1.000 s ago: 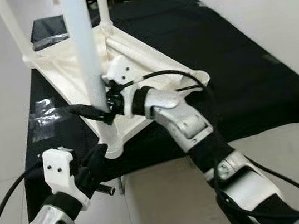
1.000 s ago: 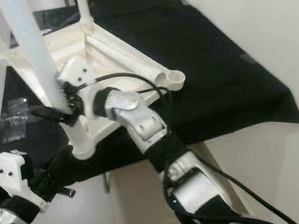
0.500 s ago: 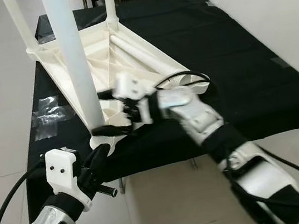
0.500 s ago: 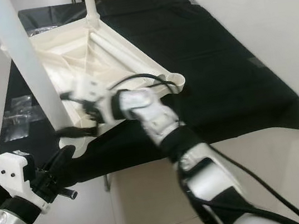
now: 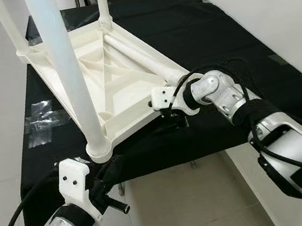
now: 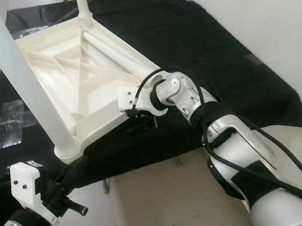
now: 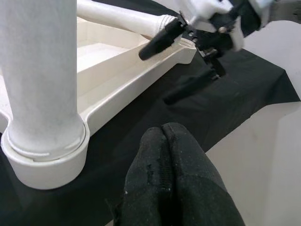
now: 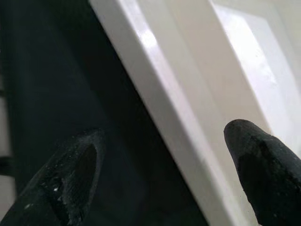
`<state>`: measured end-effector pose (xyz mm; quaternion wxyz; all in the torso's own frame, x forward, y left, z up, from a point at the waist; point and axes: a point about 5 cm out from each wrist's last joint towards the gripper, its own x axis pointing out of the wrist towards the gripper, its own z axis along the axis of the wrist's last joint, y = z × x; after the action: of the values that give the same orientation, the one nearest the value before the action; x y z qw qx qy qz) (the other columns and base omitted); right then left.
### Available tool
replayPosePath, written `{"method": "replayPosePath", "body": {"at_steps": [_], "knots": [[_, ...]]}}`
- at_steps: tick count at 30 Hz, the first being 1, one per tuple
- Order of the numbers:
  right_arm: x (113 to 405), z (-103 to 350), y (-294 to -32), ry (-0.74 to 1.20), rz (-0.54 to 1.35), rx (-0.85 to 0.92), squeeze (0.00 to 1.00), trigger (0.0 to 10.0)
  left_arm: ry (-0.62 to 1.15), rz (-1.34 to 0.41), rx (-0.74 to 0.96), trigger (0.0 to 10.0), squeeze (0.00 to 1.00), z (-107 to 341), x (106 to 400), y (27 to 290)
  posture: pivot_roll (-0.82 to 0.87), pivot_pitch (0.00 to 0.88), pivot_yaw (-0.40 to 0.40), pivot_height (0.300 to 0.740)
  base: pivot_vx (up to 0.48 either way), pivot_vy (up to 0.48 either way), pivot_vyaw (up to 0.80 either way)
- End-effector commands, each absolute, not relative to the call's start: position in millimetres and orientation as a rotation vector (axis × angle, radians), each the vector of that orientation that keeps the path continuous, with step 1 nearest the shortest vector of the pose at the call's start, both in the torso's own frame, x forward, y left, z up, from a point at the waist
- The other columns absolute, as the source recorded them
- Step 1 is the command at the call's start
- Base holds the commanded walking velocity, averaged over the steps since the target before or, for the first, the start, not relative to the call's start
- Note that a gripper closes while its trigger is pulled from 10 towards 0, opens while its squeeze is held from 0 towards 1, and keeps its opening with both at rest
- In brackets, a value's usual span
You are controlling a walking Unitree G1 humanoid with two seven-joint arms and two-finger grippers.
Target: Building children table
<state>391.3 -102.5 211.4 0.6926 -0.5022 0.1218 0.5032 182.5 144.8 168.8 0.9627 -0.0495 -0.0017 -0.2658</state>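
Black cloth (image 5: pixel 224 34) covers the table (image 6: pixel 121 180) in front of you, pale tiled floor (image 5: pixel 170 201) below its near edge and a white wall on your right. On the cloth lies the white children table top (image 5: pixel 112 79), upside down, ribbed underside showing, turned at an angle so one corner reaches the near edge. A white leg (image 5: pixel 65 74) stands upright in the socket at that near corner, and other legs rise at the far corners. A loose white leg tube (image 5: pixel 142 54) lies along the frame's right rail. Your right arm reaches in from the right, elbow bent, wrist turned toward your left, and the right claw (image 7: pixel 188 59) sits at the frame's near-right edge with its fingers (image 8: pixel 263 160) apart, one on each side of the white rim, not pressed onto it as far as you can see. Your left arm is low at the near-left, below the table edge, and the left claw (image 7: pixel 164 141) has its fingers together, holding nothing, tip just short of the near corner socket. Strips of clear tape are stuck on the cloth near the left edge. Open cloth spreads to the right of the frame, and open floor lies along the near side.
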Motion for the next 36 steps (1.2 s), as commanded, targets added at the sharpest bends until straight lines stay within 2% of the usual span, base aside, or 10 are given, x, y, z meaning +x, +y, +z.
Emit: {"method": "replayPosePath", "body": {"at_steps": [1, 6, 7, 10, 11, 18, 24, 27, 28, 36], "knots": [[393, 211, -100, 0.31, 1.107, -1.173, 0.0, 10.0, -0.001, -0.548, -0.077, 10.0, 0.0, 170, 178, 144, 0.14, 0.195, -0.114, 0.74, 0.0, 0.0, 0.0], [396, 214, -94, 0.343, 1.106, -1.192, 0.0, 10.0, -0.007, -0.548, -0.084, 10.0, 0.0, 171, 175, 143, 0.13, 0.204, -0.119, 0.74, 0.0, 0.0, 0.0], [396, 214, -91, 0.353, 1.102, -1.191, 0.0, 3.0, -0.007, -0.549, -0.088, 10.0, 0.0, 172, 175, 142, 0.13, 0.206, -0.12, 0.74, 0.0, 0.0, 0.0], [397, 213, -90, 0.36, 1.102, -1.19, 0.0, 3.0, -0.008, -0.549, -0.09, 10.0, 0.0, 172, 175, 142, 0.13, 0.206, -0.121, 0.74, 0.0, 0.0, 0.0], [397, 212, -88, 0.376, 1.105, -1.199, 0.0, 0.0, -0.009, -0.55, -0.092, 10.0, 0.0, 172, 174, 142, 0.13, 0.209, -0.124, 0.74, 0.0, 0.0, 0.0], [394, 209, -75, 0.415, 1.163, -1.148, 0.0, 0.0, -0.013, -0.546, -0.101, 10.0, 0.0, 172, 174, 141, 0.13, 0.207, -0.134, 0.74, 0.0, 0.0, 0.0], [392, 221, -58, 0.355, 1.216, -0.906, 0.0, 0.0, -0.016, -0.544, -0.104, 10.0, 0.0, 172, 173, 139, 0.13, 0.203, -0.139, 0.74, 0.0, 0.0, 0.0], [392, 221, -58, 0.355, 1.216, -0.906, 0.0, 0.0, -0.016, -0.544, -0.104, 10.0, 0.0, 172, 173, 139, 0.13, 0.203, -0.139, 0.74, 0.0, 0.0, 0.0], [391, 235, -47, 0.306, 1.244, -0.663, 0.0, 0.0, -0.018, -0.542, -0.106, 10.0, 0.0, 172, 174, 140, 0.13, 0.199, -0.137, 0.74, 0.0, 0.0, 0.0], [395, 243, -48, 0.279, 1.175, -0.495, 0.0, 0.0, -0.019, -0.543, -0.107, 10.0, 0.0, 171, 175, 141, 0.13, 0.189, -0.125, 0.74, 0.0, 0.0, 0.0]]}}
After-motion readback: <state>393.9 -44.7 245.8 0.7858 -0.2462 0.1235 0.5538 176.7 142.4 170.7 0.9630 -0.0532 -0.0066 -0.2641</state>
